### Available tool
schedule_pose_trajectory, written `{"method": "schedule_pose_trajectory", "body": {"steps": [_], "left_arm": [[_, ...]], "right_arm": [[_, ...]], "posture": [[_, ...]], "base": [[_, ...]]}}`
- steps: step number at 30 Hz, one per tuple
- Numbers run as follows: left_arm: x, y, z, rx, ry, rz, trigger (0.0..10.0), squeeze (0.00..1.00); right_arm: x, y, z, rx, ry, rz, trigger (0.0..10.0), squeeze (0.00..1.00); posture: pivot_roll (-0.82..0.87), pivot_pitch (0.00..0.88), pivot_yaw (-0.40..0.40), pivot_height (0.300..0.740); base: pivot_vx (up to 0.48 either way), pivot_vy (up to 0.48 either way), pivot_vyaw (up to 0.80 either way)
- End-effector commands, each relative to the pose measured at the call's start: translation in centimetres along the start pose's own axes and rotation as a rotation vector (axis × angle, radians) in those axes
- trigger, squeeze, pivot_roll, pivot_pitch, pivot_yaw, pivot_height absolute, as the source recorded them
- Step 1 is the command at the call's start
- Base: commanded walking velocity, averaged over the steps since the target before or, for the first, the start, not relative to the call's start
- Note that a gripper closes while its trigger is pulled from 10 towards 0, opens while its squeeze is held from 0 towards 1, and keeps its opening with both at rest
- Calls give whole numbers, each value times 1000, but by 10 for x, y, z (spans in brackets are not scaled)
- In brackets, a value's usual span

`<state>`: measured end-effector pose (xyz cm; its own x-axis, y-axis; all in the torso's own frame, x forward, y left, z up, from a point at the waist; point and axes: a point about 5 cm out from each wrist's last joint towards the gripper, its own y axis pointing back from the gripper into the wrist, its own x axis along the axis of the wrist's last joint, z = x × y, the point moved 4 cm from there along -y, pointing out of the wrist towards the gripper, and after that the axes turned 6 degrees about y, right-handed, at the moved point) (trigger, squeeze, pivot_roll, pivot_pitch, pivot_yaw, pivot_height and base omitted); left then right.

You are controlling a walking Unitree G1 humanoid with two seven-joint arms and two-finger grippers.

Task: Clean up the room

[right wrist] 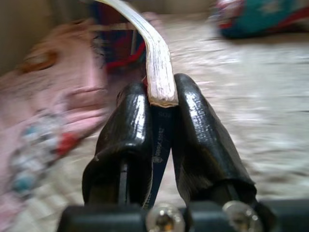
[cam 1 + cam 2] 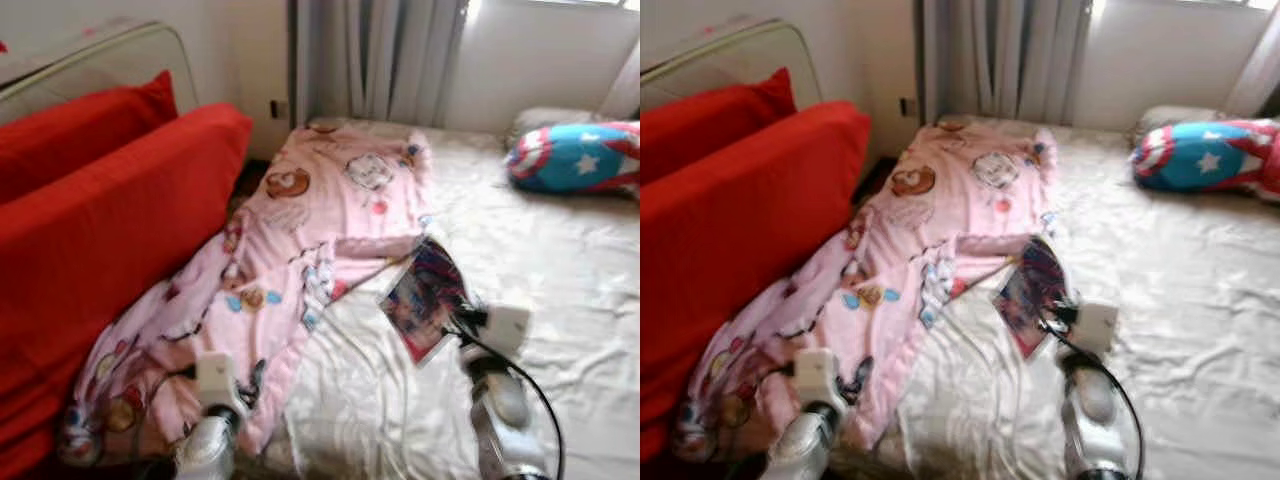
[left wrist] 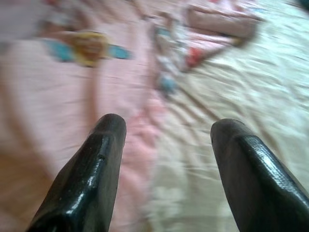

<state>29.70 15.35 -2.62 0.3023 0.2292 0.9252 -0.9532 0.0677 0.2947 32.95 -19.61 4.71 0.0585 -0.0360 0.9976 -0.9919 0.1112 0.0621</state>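
The left gripper [image 3: 164, 140] sits nearest, low over the lower end of the pink blanket [image 2: 280, 250], its two black fingers [image 3: 91, 179] spread well apart with nothing between them. In the left wrist view they straddle the blanket's edge where it meets the cream sheet [image 2: 560, 300].

Just beyond, on the robot's right, the right gripper [image 1: 161, 104] has its jaws closed tight on the edge of a book [image 2: 425, 295]. The book is thin, with a dark, multicoloured cover, and it is held over the sheet just beside the blanket's folded edge. In the right wrist view its page block curves away from the fingers, so it is judged light but floppy. A grip at one edge, here the spine, lets it sag and swing. The glossy-looking cover may slip if the pinch loosens.

The blanket is soft, printed with cartoon figures, and lies crumpled diagonally from the near left corner of the bed toward the curtain [image 2: 385, 60]. It is judged limp and best taken by a corner or hem.

To the left stand big red cushions [image 2: 110, 220]. At the far right of the bed lies a blue, red and white star cushion [image 2: 575, 158].
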Motion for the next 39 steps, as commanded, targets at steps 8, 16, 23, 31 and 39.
{"method": "schedule_pose_trajectory", "body": {"steps": [8,16,23,31,39], "left_arm": [[-1,3,-8,18,5,3,10000,0],[-1,3,-6,15,-21,-2,10000,0],[0,2,-7,17,-18,-4,10000,0],[-1,2,-8,14,-21,-10,10000,0],[-2,2,-7,12,-17,-14,10000,0]], "right_arm": [[13,-3,-7,9,-8,49,10000,0],[12,-2,-14,46,7,43,10000,0],[11,-1,-18,63,16,41,10000,0],[14,0,-20,73,53,58,10000,0],[13,1,-19,60,37,52,10000,0]], "posture": [[-35,0,-69,707],[-37,0,-63,707],[-42,0,-53,707],[-44,0,-47,707],[-42,0,-46,707]], "base": [[0,0,-756],[0,-166,-283],[0,-445,0],[0,-433,258],[0,-430,177]]}}
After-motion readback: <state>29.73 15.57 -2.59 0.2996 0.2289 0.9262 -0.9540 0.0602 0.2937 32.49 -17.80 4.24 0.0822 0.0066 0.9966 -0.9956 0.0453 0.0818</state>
